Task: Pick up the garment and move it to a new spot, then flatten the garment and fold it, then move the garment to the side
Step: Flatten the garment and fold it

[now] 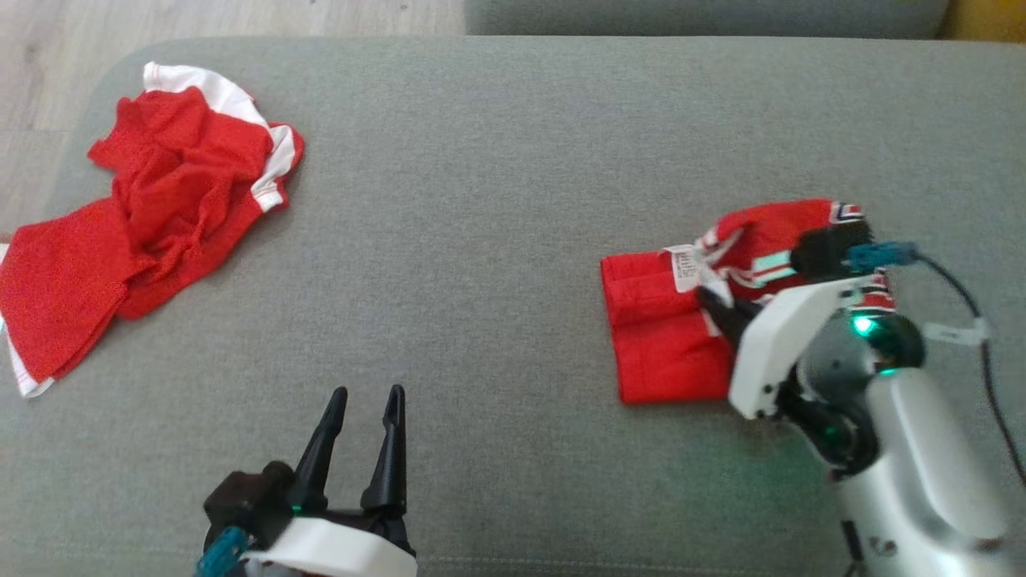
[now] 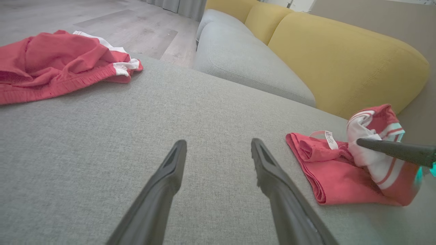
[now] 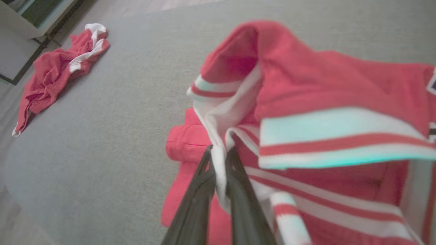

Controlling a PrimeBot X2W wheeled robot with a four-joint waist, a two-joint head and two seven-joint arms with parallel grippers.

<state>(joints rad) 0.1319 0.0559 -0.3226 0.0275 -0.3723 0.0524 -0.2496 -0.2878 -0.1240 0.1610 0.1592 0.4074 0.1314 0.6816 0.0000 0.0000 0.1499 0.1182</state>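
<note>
Right gripper pinched the striped edge of the red garment on the grey sofa seat.

The garment lay at the right of the seat as a small layered rectangle. Its striped upper layer was lifted and curled over where the right gripper's closed fingers clamped a white edge. I judged the relocating and flattening done and the fold nearly complete. Laying that last flap down and moving the bundle to the side remained. The left gripper hovered above bare seat near the front edge, fingers spread and holding nothing. By count there were two garments, this one and a crumpled red-and-white garment well apart at the far left, and two grippers.
</note>
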